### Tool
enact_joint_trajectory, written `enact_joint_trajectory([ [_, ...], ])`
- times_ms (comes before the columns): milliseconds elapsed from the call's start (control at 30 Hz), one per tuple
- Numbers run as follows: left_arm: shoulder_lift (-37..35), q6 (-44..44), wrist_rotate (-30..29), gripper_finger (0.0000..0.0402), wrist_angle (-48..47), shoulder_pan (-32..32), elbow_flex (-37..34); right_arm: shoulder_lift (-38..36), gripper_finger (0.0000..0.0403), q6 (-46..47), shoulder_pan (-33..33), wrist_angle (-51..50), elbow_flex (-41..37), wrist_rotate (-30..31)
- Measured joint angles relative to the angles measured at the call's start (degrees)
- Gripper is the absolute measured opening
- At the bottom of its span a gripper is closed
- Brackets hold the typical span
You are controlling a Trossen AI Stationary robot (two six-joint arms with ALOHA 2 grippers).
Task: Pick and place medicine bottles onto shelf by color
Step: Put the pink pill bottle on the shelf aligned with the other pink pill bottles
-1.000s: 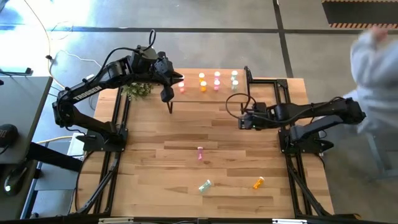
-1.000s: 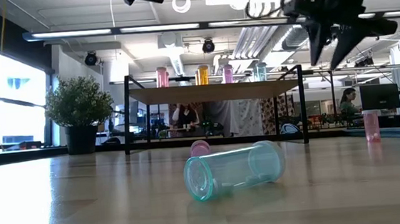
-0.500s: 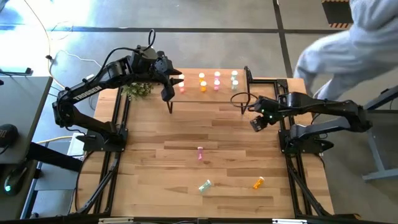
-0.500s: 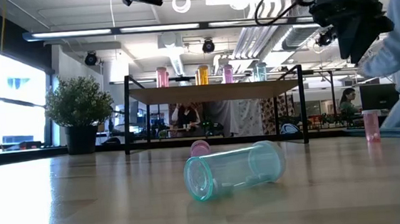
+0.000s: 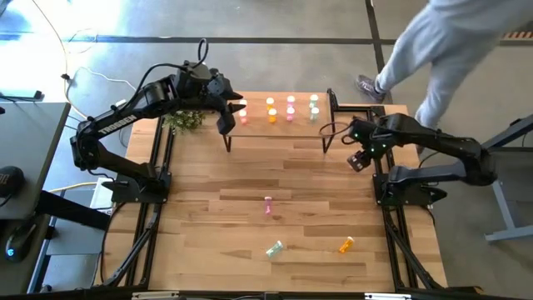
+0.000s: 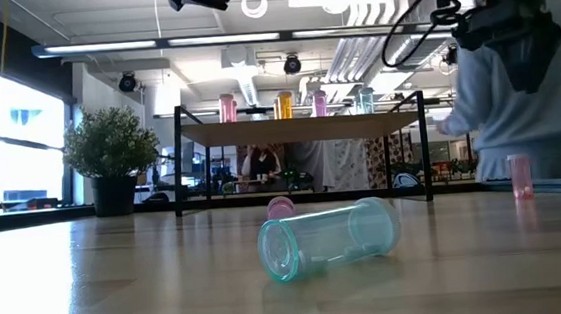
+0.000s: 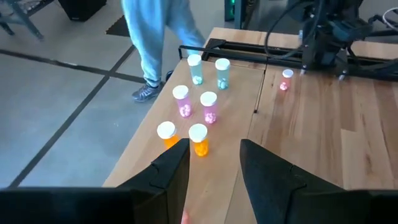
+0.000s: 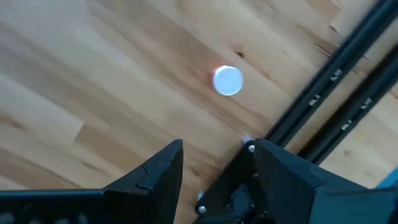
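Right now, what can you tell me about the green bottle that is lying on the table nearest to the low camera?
The green bottle is a small see-through cylinder of teal-green plastic, as it looks. It lies on its side on the wooden table, its round open-looking end turned toward the low camera; a few small pale pieces are visible inside. From above it shows near the table's front edge, slightly slanted. No hand touches it. A pink bottle sits just behind it, apart from it in the high view.
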Motion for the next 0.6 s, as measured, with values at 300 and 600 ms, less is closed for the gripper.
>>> enact_joint_trajectory([
  [300,0.04,-0.69,0.00,0.0131,0.02,0.00,-0.02,-2.71,0.0190,0.08,-12.01,0.31,-0.57,1.14],
  [600,0.06,-0.69,0.00,0.0131,-0.01,-0.02,-0.02,-4.83,0.0190,6.15,-22.25,3.57,-0.57,-3.78],
])
